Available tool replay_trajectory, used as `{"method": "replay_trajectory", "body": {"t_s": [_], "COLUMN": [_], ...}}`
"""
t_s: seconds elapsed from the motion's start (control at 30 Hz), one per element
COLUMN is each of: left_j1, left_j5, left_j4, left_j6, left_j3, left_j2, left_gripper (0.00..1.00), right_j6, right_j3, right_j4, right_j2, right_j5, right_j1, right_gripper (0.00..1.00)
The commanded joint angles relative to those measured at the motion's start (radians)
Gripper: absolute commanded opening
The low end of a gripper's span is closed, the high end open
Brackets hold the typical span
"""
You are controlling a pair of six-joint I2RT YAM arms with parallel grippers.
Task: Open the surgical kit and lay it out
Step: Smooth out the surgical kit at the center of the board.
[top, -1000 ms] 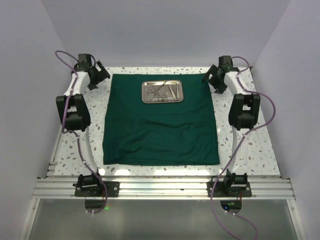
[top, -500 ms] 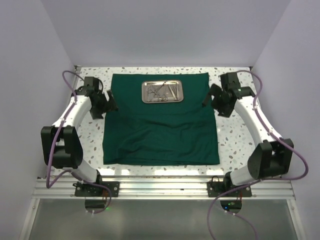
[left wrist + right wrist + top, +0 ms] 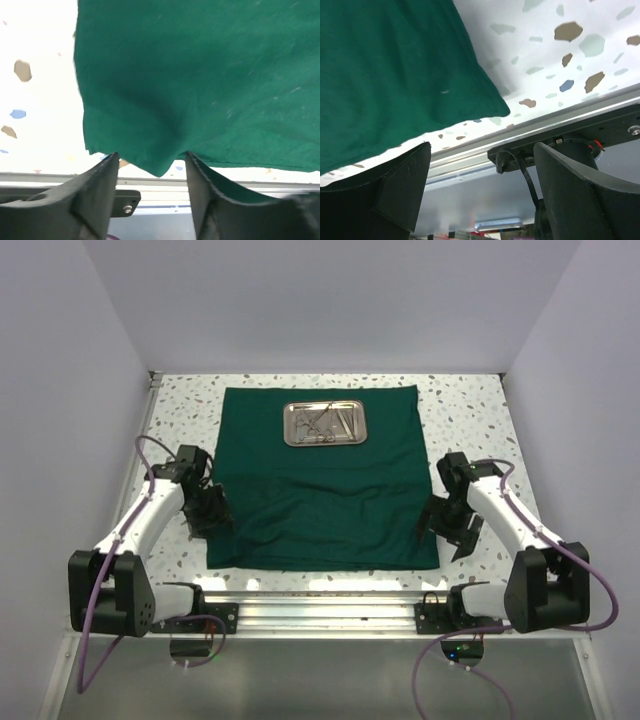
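Cloth wrap: the dark green cloth wrap [image 3: 320,490] lies spread open over the middle of the speckled surface [image 3: 470,405], with soft creases across its near half.
Tray: a small shiny steel tray [image 3: 324,424] sits on the far part of the cloth, about midway across, well apart from both hands.
Instruments: slim silver instruments [image 3: 326,421] lie jumbled inside the tray, too small from here to tell one from another.
Left hand, place: the left hand [image 3: 208,512] is low at the cloth's left edge, near the near-left corner.
Left hand, state: seen from its own wrist, the left hand [image 3: 151,155] has its two dark fingers [image 3: 95,195] standing apart. The near corner of the cloth [image 3: 200,75] dips into the gap between them. The jaws are open and nothing is pinched. I cannot tell whether the tips touch the hem.
Right hand, place: the right hand [image 3: 445,525] is low just off the cloth's right edge, beside the near-right corner.
Right hand, state: from its wrist, the right hand [image 3: 481,145] is spread wide, one finger on each side of the view. The cloth's corner [image 3: 395,75] lies just ahead of the gap and toward the right finger, not between the jaws. It holds nothing.
Near edge: the aluminium rail [image 3: 320,615] runs along the surface's near side, just behind both cloth corners.
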Motion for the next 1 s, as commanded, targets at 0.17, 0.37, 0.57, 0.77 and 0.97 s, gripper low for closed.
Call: {"method": "replay_trajectory", "body": {"t_s": [0.17, 0.37, 0.57, 0.77, 0.97], "left_j1": [-0.007, -0.033, -0.095, -0.186, -0.188], "left_j5": [-0.043, -0.040, -0.070, -0.147, -0.196], "left_j4": [-0.059, -0.019, 0.005, 0.042, 0.074], "left_j6": [-0.026, -0.027, -0.060, -0.135, -0.138], "left_j3": [-0.110, -0.162, -0.177, -0.138, -0.121], "left_j2": [-0.052, -0.025, 0.020, 0.118, 0.178], "left_gripper": [0.45, 0.52, 0.74, 0.79, 0.41], "right_j6": [-0.026, -0.034, -0.029, -0.034, -0.030], "right_j3": [-0.117, -0.128, -0.117, -0.108, -0.124], "right_j4": [0.113, 0.206, 0.248, 0.288, 0.332], "right_j2": [0.007, 0.114, 0.162, 0.220, 0.277], "right_j5": [-0.087, -0.072, -0.056, -0.033, -0.041], "right_j1": [0.007, 0.007, 0.011, 0.011, 0.011], "right_gripper": [0.85, 0.84, 0.85, 0.85, 0.25]}}
